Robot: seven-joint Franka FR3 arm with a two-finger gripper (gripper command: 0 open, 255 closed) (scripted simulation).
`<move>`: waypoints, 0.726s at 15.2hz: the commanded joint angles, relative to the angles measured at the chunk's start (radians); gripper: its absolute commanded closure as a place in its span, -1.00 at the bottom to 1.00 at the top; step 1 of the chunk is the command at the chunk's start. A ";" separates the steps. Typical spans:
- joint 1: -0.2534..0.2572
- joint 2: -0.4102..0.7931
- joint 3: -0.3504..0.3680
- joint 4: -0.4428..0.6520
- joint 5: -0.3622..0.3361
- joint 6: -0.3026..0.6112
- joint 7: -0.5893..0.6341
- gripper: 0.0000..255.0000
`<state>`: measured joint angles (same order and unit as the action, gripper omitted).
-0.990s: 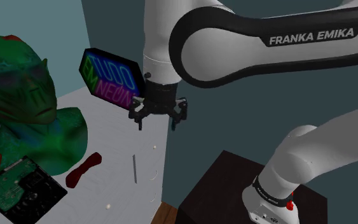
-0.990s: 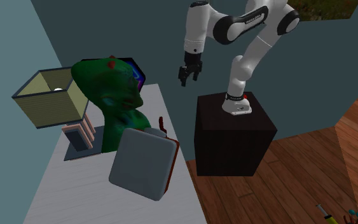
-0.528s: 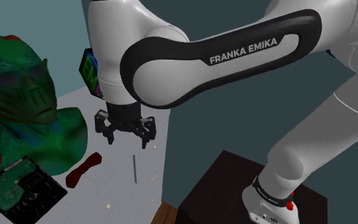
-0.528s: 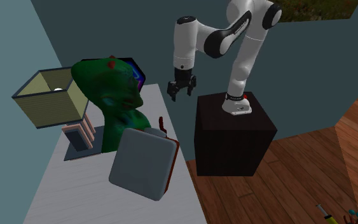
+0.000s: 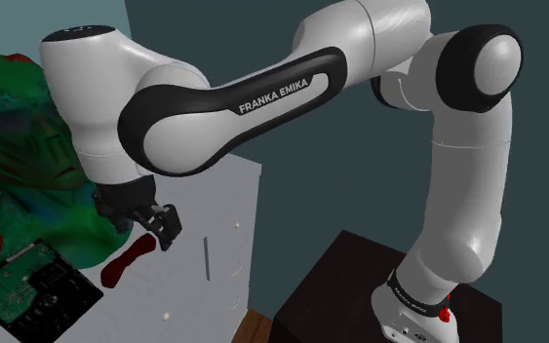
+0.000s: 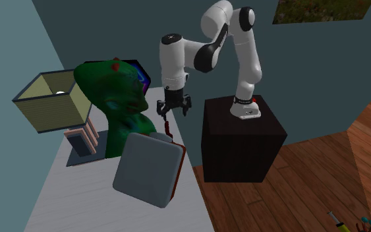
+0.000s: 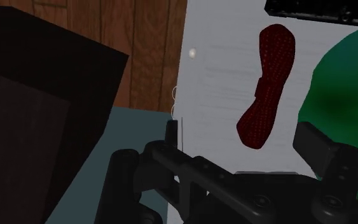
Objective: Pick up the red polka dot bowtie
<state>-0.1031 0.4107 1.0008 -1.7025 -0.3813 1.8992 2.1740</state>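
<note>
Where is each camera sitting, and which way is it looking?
Shoulder view: beside the black stand, looking down over the white table; the white arm and open gripper show.
Second exterior view: high above the table's other end, facing the whole arm on its stand.
Wrist view: on the hand, looking down along the gripper at the red bowtie; black fingers show.
Shared: shoulder and wrist views both show the bowtie beside the green bust.
</note>
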 commanded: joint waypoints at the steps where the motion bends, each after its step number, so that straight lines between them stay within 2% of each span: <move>1: 0.096 0.103 -0.061 0.106 -0.062 -0.032 0.087 -1.00; 3: 0.168 0.182 -0.109 0.205 -0.095 -0.060 0.141 -1.00; 11: 0.170 0.214 -0.130 0.147 -0.125 0.020 0.161 -1.00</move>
<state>0.0667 0.6217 0.8735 -1.5475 -0.5022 1.9091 2.3321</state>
